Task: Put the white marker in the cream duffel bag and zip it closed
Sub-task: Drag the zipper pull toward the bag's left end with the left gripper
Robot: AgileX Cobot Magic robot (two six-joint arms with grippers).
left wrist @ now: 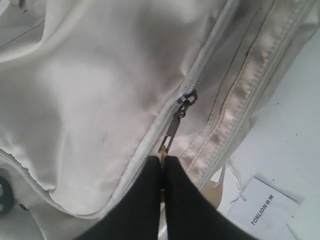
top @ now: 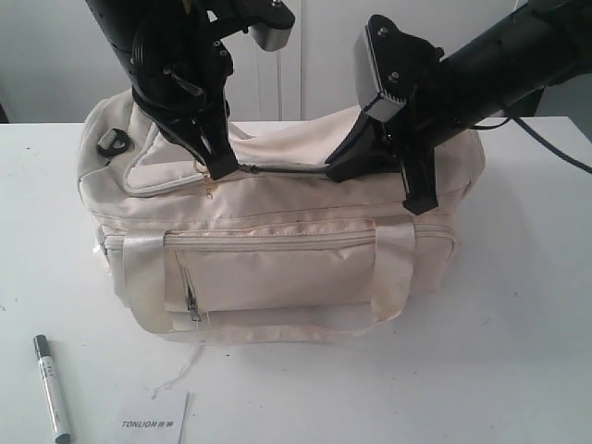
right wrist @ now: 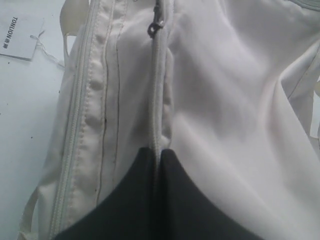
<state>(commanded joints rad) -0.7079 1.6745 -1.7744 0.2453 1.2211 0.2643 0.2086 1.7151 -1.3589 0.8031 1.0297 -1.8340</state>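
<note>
Left wrist view: left gripper [left wrist: 162, 160] pinched metal zipper pull [left wrist: 171, 134] of large cream fabric duffel bag [left wrist: 90, 90]; right gripper [right wrist: 156, 151] clamped zipper seam [right wrist: 157, 100] (likely bracing fabric). On white table [top: 518, 351] lay slim white-grey dark-capped marker [top: 53, 387], outside bag.

On my right wrist feed the black hand [right wrist: 159, 151] fills the bottom centre of the frame, its two fingers [right wrist: 130, 200] pressed together on the closed zipper line [right wrist: 157, 100] of the cream duffel bag [right wrist: 230, 110]. That line runs straight up the frame from the fingertips to a dark slider [right wrist: 153, 28] near the top edge. In the upper left corner I see a white TONLION card [right wrist: 15, 30] lying on the pale surface [right wrist: 25, 130], with the bag's second zipper [right wrist: 75, 125] running down the left side.
</note>
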